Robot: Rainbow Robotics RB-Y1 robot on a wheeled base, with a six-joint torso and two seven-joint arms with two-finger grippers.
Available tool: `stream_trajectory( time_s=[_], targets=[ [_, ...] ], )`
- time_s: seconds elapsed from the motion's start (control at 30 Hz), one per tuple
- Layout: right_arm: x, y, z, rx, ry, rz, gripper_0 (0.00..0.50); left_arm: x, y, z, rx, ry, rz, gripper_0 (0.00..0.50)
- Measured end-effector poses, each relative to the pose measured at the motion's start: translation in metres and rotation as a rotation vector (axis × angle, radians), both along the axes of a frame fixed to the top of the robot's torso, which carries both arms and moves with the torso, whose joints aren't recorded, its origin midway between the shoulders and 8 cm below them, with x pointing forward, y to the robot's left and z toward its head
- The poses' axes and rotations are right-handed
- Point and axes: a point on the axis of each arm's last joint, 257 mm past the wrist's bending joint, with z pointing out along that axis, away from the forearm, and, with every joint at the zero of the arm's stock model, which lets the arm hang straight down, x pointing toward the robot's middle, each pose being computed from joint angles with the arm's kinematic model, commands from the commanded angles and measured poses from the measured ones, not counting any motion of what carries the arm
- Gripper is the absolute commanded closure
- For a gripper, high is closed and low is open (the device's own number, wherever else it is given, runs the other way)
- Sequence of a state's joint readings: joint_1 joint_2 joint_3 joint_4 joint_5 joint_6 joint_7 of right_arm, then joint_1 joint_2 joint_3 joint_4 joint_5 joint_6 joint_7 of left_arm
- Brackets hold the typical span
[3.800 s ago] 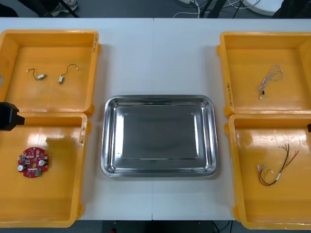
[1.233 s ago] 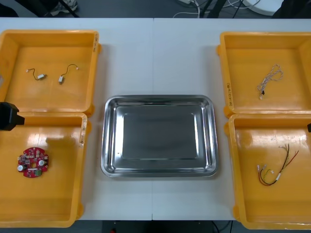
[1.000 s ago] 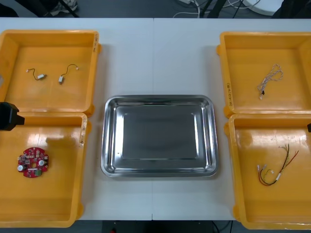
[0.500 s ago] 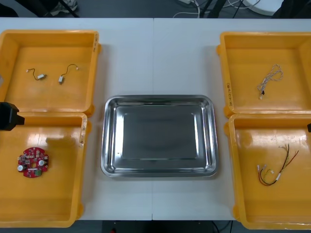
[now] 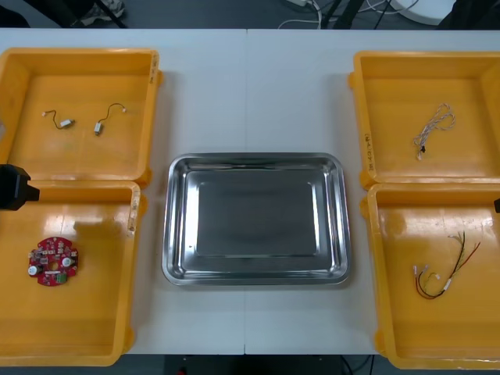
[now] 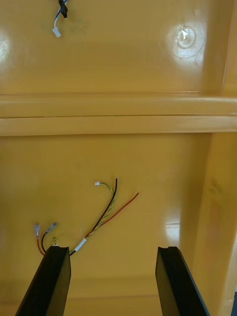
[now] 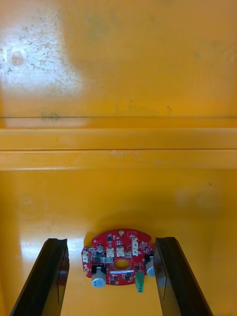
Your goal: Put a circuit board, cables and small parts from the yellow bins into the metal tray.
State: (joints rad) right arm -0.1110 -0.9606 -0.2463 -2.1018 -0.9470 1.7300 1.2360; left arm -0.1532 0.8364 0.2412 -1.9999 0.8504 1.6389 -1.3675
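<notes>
Red circuit board (image 5: 53,261) lay flat on the floor of the near left yellow bin (image 5: 134,234), well apart from the bare metal tray (image 5: 255,223) at mid-worktop. We noted the left gripper (image 7: 110,241) hanging above it, fingers spread wide and holding nothing. In its wrist view the board sat between the fingers, closer to one than the other. The right gripper (image 6: 112,248), equally wide and empty, hung over the red and yellow cable (image 6: 101,217) in the near right yellow bin (image 5: 373,258). The twisted blue and white cable (image 5: 433,129) lay in the far right bin (image 5: 359,117), and two small wired parts (image 5: 66,123) in the far left bin (image 5: 152,117). We judged the board pick to be the step in hand, with nothing yet in the tray. To do it well we would centre the fingers over the board, descend straight until the tips nearly meet the bin floor, close across the rim rather than on the raised components, then lift clear of the bin wall before crossing to the tray. We suspected the glossy plastic could let the thin board slide. The worktop (image 5: 250,94) was light and matte; dark floor with loose cords showed beyond its far edge.
</notes>
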Motion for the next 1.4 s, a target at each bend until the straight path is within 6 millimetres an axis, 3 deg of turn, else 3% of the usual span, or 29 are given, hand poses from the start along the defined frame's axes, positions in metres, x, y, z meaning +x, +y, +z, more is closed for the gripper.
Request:
stream_trajectory(
  time_s=[0.8, 0.97, 1.4],
  targets=[
    [-0.003, 0.005, 0.003, -0.006, -0.003, 0.015, 0.0, -0.003, 0.001, -0.004, -0.001, 0.009, 0.002, 0.0],
    [-0.006, 0.004, -0.002, -0.016, -0.005, 0.006, 0.0, -0.014, 0.004, -0.017, -0.003, 0.044, 0.011, 0.0],
    [-0.019, 0.015, -0.034, 0.049, 0.019, -0.069, 0.0, -0.02, -0.002, -0.02, -0.023, 0.069, -0.003, 0.0]
  ],
)
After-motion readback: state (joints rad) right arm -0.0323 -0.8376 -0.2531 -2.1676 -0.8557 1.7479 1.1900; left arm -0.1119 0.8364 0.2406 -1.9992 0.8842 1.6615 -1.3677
